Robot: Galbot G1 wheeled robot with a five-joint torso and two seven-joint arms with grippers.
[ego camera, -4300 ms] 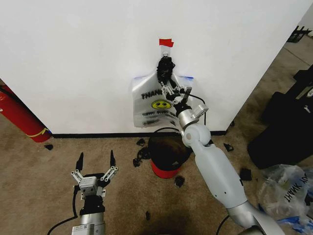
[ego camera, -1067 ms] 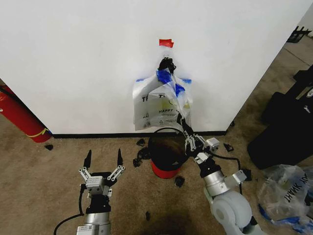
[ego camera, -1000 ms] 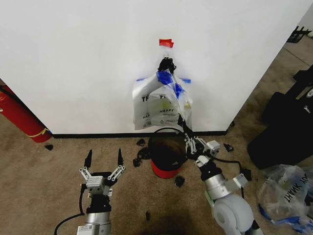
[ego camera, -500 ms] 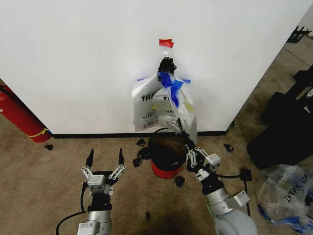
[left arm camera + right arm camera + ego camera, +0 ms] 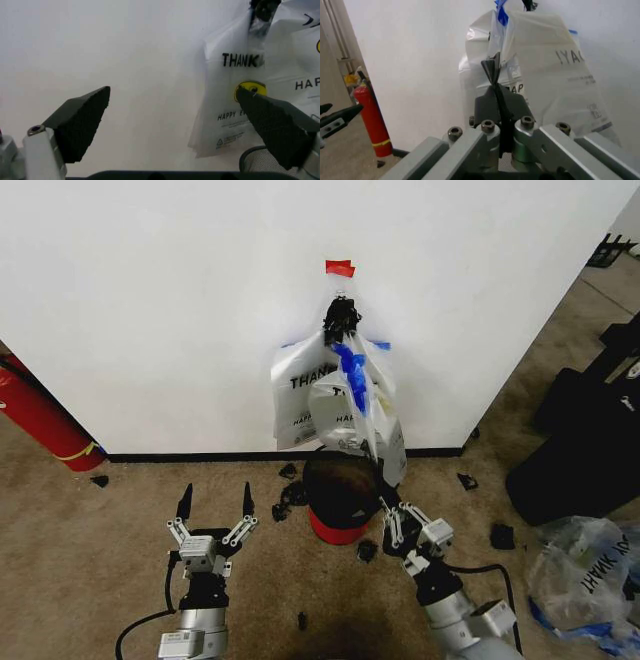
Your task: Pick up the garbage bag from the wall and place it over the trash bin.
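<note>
Hanging at upper centre of the head view: garbage bag [image 5: 335,402], top caught at a black hook on the wall [image 5: 150,300] beneath a red tape piece [image 5: 339,268], one blue-trimmed layer drawn down and forward. Right gripper [image 5: 388,505], lower centre-right, fingers pressed together on that layer's lower edge, just beside the trash bin [image 5: 340,495]. Left gripper [image 5: 214,504], lower left above the carpet, fingers spread wide, holding nothing. Red cylinder [image 5: 40,418] at left edge.
</note>
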